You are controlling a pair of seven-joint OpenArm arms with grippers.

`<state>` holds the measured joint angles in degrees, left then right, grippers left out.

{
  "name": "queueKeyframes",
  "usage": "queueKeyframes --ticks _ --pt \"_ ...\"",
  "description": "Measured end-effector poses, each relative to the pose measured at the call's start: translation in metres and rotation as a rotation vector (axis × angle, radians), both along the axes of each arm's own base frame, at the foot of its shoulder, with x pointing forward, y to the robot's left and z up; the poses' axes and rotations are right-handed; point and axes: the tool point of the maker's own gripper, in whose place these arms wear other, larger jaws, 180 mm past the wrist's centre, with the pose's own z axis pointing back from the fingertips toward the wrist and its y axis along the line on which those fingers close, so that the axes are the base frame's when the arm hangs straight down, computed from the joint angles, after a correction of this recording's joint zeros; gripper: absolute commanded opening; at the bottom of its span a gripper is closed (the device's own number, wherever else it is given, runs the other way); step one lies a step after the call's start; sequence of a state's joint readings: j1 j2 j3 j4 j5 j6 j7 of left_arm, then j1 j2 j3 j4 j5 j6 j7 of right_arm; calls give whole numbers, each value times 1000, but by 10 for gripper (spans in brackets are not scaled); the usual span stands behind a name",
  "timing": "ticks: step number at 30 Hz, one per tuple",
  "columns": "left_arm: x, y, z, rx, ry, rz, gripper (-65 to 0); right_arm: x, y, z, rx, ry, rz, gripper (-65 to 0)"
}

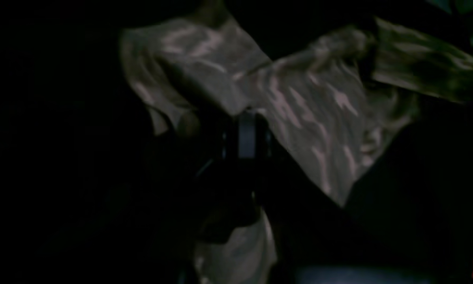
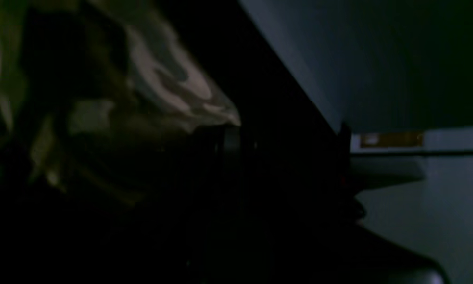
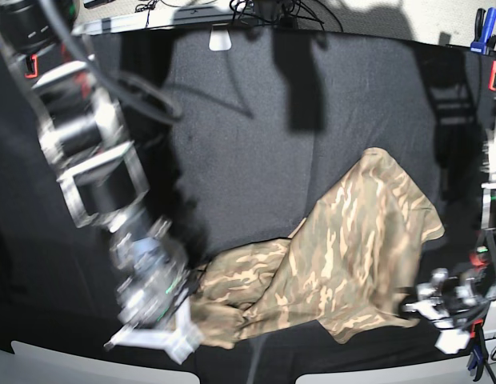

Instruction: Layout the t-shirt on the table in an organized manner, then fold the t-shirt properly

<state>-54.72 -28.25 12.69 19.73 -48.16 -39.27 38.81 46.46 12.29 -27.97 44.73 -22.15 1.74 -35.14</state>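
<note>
The t-shirt [image 3: 336,256] lay crumpled and skewed across the lower right of the table [image 3: 256,136], a long band running from about seven o'clock up to a raised corner near two o'clock, with folds bunched at its lower left end. The right gripper [image 3: 180,316], at seven o'clock, had its jaws pinched together on that bunched end; its wrist view showed cloth pressed against the fingertips. The left gripper [image 3: 420,308], at four o'clock, was clamped on the shirt's lower right edge.

This looked like the laying-out step, with folding not begun. The next move probably called for laying the two held ends out on the table and letting go of them.

The table was covered in black cloth. Cables [image 3: 268,10] lay along its far edge at twelve o'clock, and a blue clamp [image 3: 478,28] stood at one o'clock.
</note>
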Motion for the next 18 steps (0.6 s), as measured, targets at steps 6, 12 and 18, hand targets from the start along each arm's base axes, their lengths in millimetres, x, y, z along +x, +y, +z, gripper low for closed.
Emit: queueKeyframes --ticks 6,12,18 --pt "-1 28 6 20 -22 48 -650 10 -29 35 -13 -25 -74 -650" --pt "1 54 9 36 -27 138 -650 16 -67 76 -48 -68 -158 -650" --pt "3 55 14 27 -46 144 -650 13 -106 100 -74 -96 -213 -650"
